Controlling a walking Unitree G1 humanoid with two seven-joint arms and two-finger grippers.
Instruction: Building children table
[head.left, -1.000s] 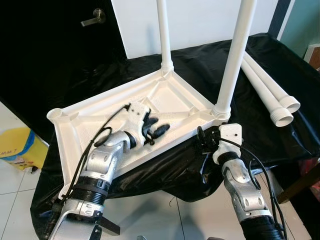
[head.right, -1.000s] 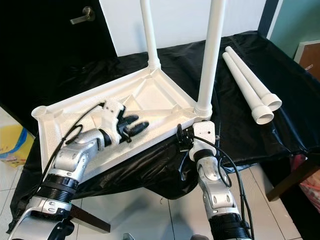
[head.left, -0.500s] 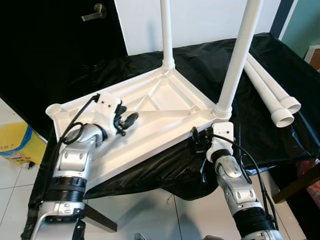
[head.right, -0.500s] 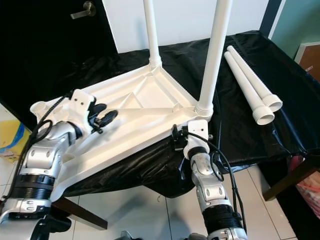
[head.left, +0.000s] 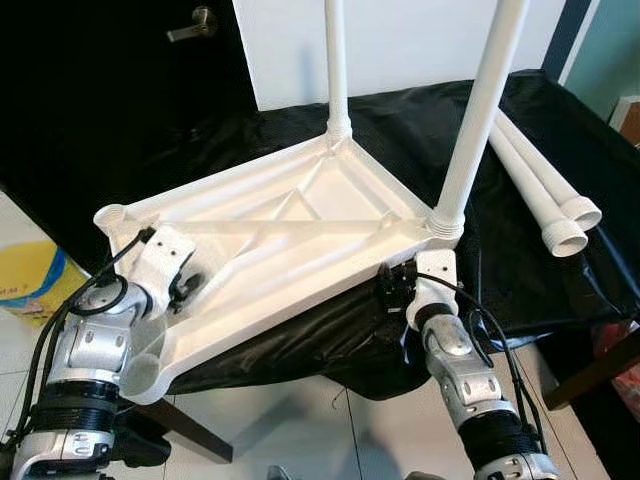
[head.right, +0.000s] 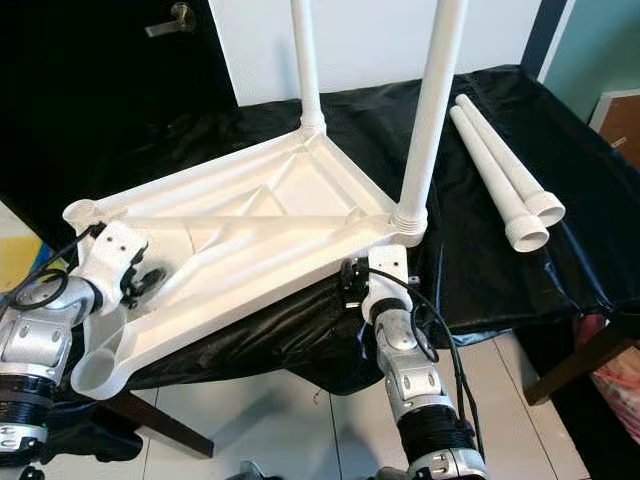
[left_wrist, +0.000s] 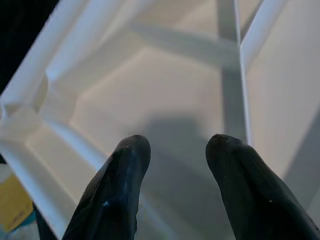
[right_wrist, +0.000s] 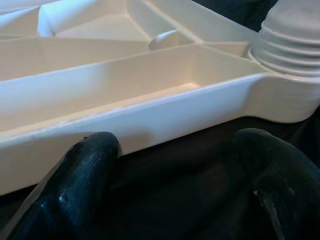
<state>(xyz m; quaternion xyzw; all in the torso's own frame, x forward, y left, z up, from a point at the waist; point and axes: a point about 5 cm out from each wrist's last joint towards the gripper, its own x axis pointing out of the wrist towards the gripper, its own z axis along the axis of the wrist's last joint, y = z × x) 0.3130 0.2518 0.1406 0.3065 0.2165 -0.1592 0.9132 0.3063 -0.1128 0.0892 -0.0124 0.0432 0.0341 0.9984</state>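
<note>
While it lies upside down on the black-draped desk (head.left: 560, 290), the white tabletop (head.left: 290, 250) shows its ribbed underside, with its near-left part jutting past the desk's edge over the tiled floor (head.left: 300, 430). Two legs stand upright in the tabletop's sockets: one leg (head.left: 337, 70) at the far corner, the other leg (head.left: 480, 120) at the near-right corner. An empty socket (head.left: 112, 216) sits at the tabletop's far-left corner and another socket (head.right: 95, 372) at its near-left corner. Two loose legs (head.left: 545, 190) lie side by side on the desk, well to the right of the tabletop, their threaded ends toward the robot.

At the tabletop's left part, the left hand (head.left: 183, 290) hangs over the ribs near the rim. The left wrist view looks down at a slant into a ribbed bay: its two black fingers (left_wrist: 117, 195) are spread apart, with nothing between them, above the white plastic. The eye views show those fingers only partly.

Below the tabletop's near-right corner, the right hand (head.left: 392, 290) sits against the near rim, just under the standing leg. The right wrist view gives what the eye views hide: its fingers (right_wrist: 75, 195) are wide apart, one close under the rim, with black cloth between them and the threaded base of the leg (right_wrist: 290, 40) just beyond.

Behind the tabletop stands a dark door with a handle (head.left: 195, 24).
</note>
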